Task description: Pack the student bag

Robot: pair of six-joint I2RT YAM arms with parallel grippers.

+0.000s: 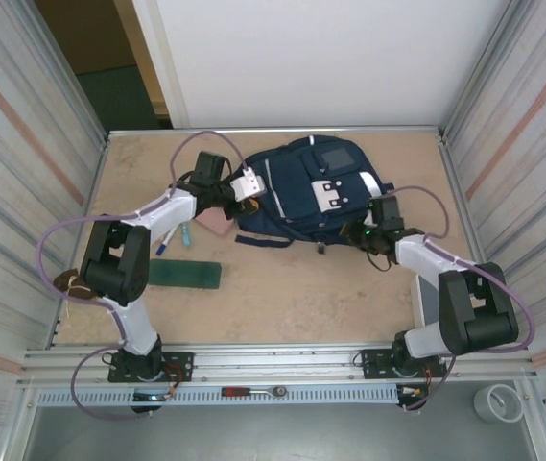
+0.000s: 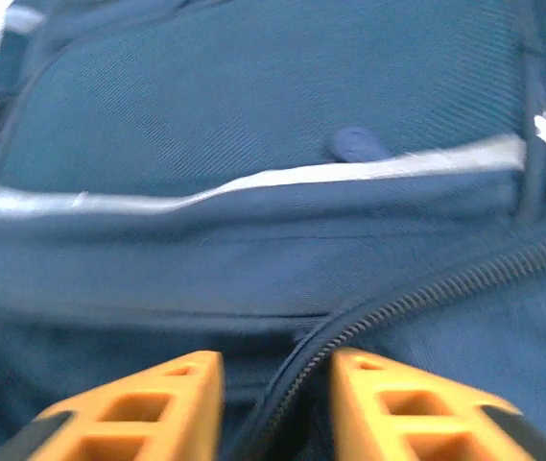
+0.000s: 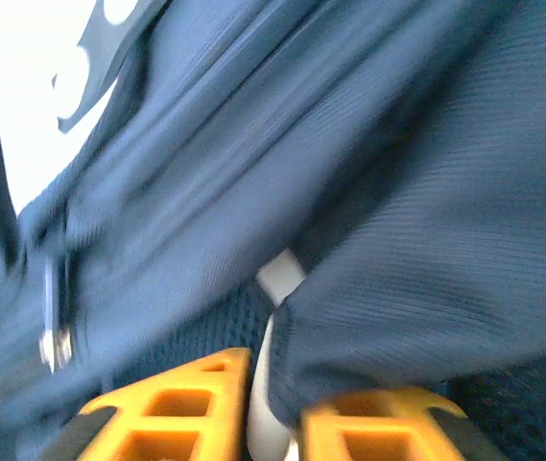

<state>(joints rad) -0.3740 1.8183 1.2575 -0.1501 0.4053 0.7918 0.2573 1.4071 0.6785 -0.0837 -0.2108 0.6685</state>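
1. Surface [image 1: 282,298]: pale brown tabletop, walled on three sides, carrying everything below.

2. Student bag [image 1: 296,197]: large navy-blue fabric backpack with a white patch and thin reflective stripes. It lies flat at the back centre of the surface, between the two arms.

3. Left gripper [image 2: 277,363]: orange two-finger gripper at the bag's left edge. It is released, with its fingers parted. In the left wrist view the bag's dark zip line [image 2: 416,288] runs down into the gap, below a silver stripe [image 2: 253,182].

4. Right gripper [image 3: 274,384]: orange two-finger gripper at the bag's right, near side. Its fingers are close together, with a fold of navy fabric and a pale strip hanging between them. The blurred right wrist view does not settle whether the fold is pinched.

5. Flat dark-green rectangular piece [image 1: 184,275]: lies on the surface left of centre, well apart from the bag and just beside the left arm.

6. Pink soft-edged item [image 1: 215,223]: lies just beside the bag's left lower corner, under the left arm's wrist.

7. Small teal oblong [image 1: 186,233]: lies between the pink item and the pen.

8. Blue pen [image 1: 165,242]: lies slantwise near the teal oblong.
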